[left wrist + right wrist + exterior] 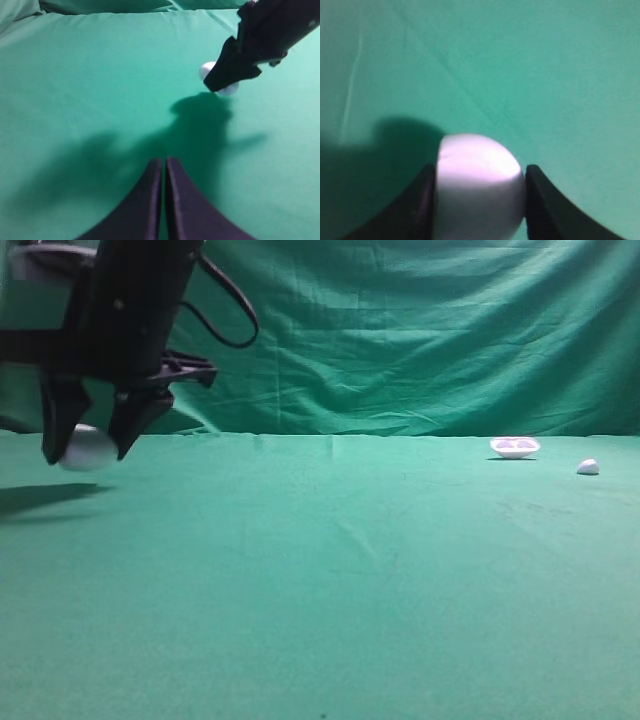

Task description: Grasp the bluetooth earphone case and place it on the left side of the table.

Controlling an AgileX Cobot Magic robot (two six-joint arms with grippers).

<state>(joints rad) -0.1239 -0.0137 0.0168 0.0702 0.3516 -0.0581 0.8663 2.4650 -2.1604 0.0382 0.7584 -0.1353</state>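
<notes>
The bluetooth earphone case (88, 448) sits at the far left of the high view, low over the green surface (330, 570), between the right hand's (83, 445) fingers, which touch both its sides. The left hand (164, 200) is pressed together.

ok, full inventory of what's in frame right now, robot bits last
bluetooth earphone case: 1, white, far left of the table, between the right gripper's fingers, at or just above the cloth
shallow dish-like piece: 1, white with two hollows, far right of the table near the back edge
small rounded lump: 1, white, right of the dish, apart from it
table: 1, green cloth, fills the lower part of the high view
backdrop: 1, green draped cloth, behind the table
right gripper: 1, black, reached across to the far left, fingers on either side of the case
left gripper: 1, black, jaws together, above bare cloth
</notes>
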